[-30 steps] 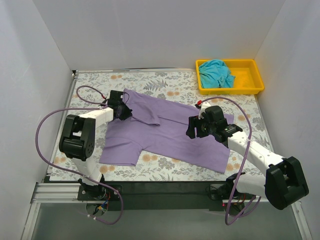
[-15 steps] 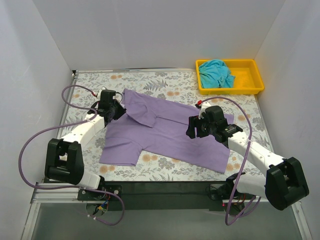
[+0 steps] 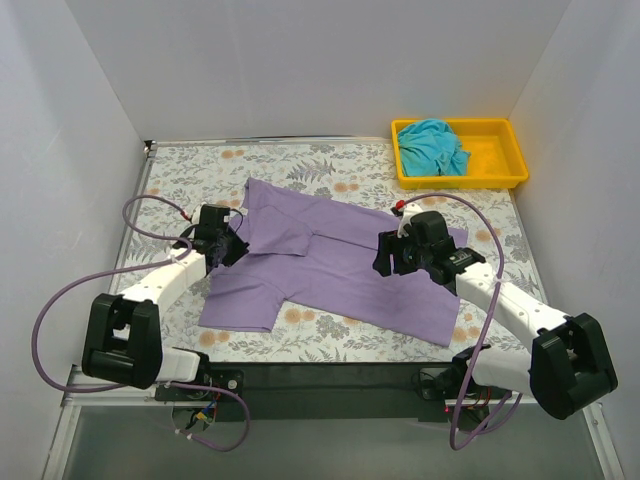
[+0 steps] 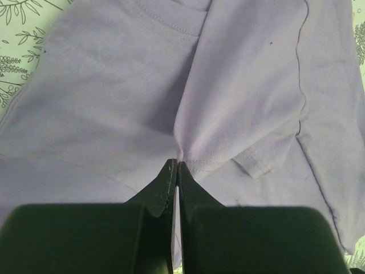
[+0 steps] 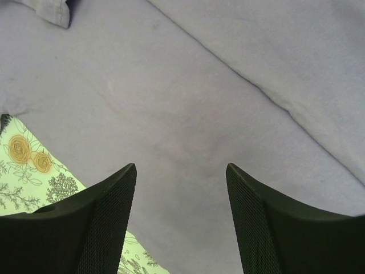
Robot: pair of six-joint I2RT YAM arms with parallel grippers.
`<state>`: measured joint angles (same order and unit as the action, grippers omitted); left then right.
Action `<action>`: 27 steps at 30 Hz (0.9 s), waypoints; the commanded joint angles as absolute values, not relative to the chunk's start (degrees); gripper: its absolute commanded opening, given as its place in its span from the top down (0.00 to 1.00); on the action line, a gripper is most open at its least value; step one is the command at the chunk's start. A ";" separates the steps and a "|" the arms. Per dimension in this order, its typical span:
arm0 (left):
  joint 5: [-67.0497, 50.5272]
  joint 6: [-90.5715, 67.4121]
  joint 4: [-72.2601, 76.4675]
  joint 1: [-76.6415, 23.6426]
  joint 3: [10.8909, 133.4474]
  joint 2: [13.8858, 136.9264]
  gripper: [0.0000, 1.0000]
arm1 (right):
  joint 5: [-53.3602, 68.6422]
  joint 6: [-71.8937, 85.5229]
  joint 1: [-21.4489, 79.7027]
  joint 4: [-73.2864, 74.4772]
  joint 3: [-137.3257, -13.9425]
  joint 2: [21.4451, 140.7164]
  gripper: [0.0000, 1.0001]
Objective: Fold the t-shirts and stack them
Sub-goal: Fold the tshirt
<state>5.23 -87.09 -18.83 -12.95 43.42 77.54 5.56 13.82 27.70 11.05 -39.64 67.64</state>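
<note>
Shirts: two; one lavender-purple short-sleeved cloth t-shirt (image 3: pixel 330 270) spread on the flower-printed table cover (image 3: pixel 190 165), one crumpled teal-turquoise cloth t-shirt (image 3: pixel 433 147) lying in the yellow plastic tray (image 3: pixel 512 170) at the far right corner.
Arms: two.
Left gripper (image 3: pixel 228 245): jaws pressed together on a pinch of the lavender shirt at its left side, by the sleeve; the cloth puckers to a point at the fingertips (image 4: pixel 170 171) in the left wrist view.
Fold so far: a flap of the upper left part lies doubled over the body of the shirt; the lower sleeve lies flat toward the near edge.
Right gripper (image 3: pixel 396 256): spread, holding nothing, hanging low over the right half of the lavender shirt; whether it touches the cloth cannot be told.
Step in hand: first fold of the lavender shirt, by my reading, with the pinched flap being drawn toward the near edge.
Next move: likely to lay the pinched cloth flat on the body and release it without dragging the layer beneath; the right fingers could pin the shirt meanwhile.
Remaining: lavender fold unfinished; teal shirt untouched, nothing stacked.
</note>
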 commanded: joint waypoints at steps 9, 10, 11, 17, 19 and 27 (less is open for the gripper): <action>7.20 -85.43 -14.06 -13.27 42.98 80.77 1.00 | 21.52 32.48 28.74 -7.36 -45.96 81.88 0.48; 7.47 -85.34 -13.80 -13.27 43.07 80.86 1.00 | 21.62 33.65 29.26 -8.69 -46.84 83.57 0.48; 7.82 -85.17 -13.80 -13.27 43.07 81.03 1.00 | 21.62 34.71 30.57 -9.83 -47.89 85.32 0.49; 8.61 -84.55 -13.01 -13.27 43.68 81.91 1.00 | 20.21 41.48 34.89 -17.92 -55.54 98.07 0.49; 8.88 -84.46 -12.83 -13.27 44.03 82.52 1.00 | 19.95 43.84 35.59 -20.03 -57.90 102.38 0.49; 8.88 -84.20 -12.66 -13.27 45.44 84.02 1.00 | 20.21 47.02 38.23 -22.50 -63.81 112.93 0.52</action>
<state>7.09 -85.08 -13.61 -12.97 43.27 84.16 19.81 44.49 37.60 -18.52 -61.01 111.20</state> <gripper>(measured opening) 0.017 0.481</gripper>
